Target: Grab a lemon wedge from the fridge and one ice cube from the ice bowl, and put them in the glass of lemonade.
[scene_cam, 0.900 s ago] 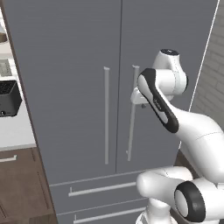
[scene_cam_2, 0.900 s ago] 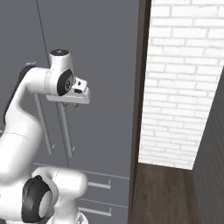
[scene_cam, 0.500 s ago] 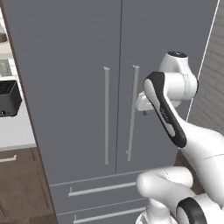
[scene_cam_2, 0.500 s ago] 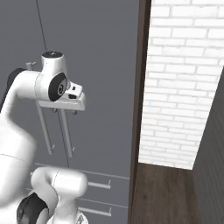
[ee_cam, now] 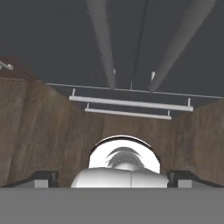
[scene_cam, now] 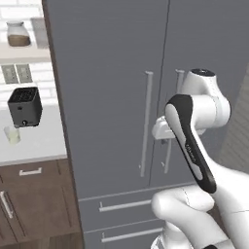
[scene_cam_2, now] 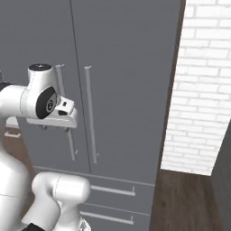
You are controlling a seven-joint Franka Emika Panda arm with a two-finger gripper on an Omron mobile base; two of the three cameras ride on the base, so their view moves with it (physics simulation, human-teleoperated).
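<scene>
The fridge (scene_cam: 112,87) fills the middle of our left base view, both doors closed, its two thin handles side by side at centre. Nearest us, our arm rises from the lower right, elbow bent, and holds the gripper (scene_cam: 164,138) level at mid-frame right, just beside the right-hand handle (scene_cam: 173,121) and gripping nothing. In the hand view the fingertips (ee_cam: 41,177) sit far apart at the bottom corners, jaws spread wide. Farther off at the left edge, a black toaster (scene_cam: 25,107) stands on the counter (scene_cam: 34,143), a small glass (scene_cam: 12,135) in front of it.
</scene>
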